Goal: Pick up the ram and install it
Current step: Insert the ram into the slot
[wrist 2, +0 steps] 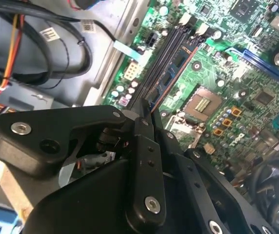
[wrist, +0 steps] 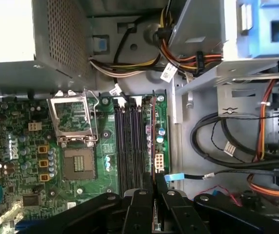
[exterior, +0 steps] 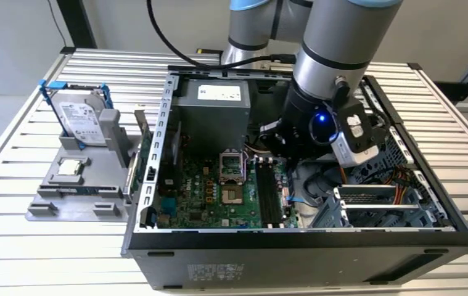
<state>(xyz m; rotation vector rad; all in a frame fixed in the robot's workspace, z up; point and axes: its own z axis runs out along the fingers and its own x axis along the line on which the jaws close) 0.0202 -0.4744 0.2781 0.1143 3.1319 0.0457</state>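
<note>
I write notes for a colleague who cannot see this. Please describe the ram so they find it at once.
Inside the open computer case, find the green motherboard and the black memory slots beside its square processor socket. The ram hangs on edge over these slots, parallel to them, in the gripper; unlike the bare slots, it carries black chips.

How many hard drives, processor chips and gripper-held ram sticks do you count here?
hard drive: 1
processor chip: 1
ram stick in the gripper: 1
Total: 3
</note>
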